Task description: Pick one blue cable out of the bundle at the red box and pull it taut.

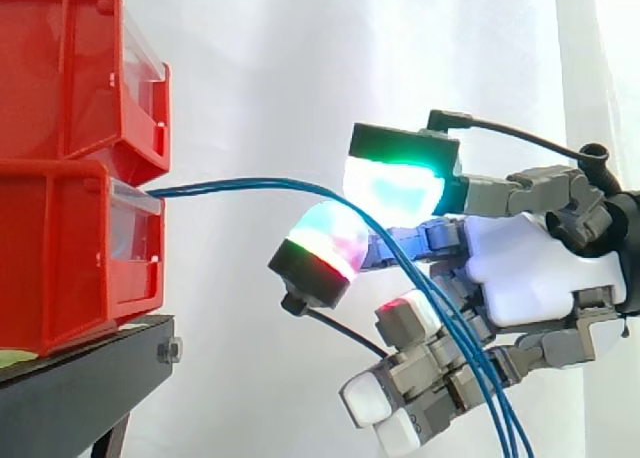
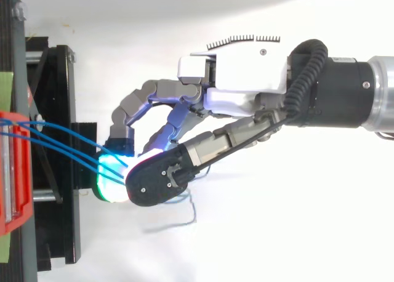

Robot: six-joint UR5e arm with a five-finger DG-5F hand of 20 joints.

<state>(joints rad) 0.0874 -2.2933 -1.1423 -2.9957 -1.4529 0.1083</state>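
Observation:
Two stacked red bins [image 1: 70, 248] stand at the left on a black stand [image 1: 80, 378]. A bundle of thin blue cables [image 1: 250, 184] leaves the gap between the bins and arcs to the right. It then drops slack past the hand [image 1: 520, 268] to the bottom edge. Two glowing fingertips [image 1: 395, 188] meet around the cables where the arc bends down. In the top view the cables [image 2: 61, 140] run from the red bin [image 2: 9, 171] to the green-lit pads of the hand [image 2: 246, 72]. There the pads close on them. The other fingers are curled below.
The black stand [image 2: 58, 109] reaches out under the cables toward the hand. A loose end of blue cable [image 2: 191, 214] lies on the white floor below the fingers. A white curtain hangs behind the work.

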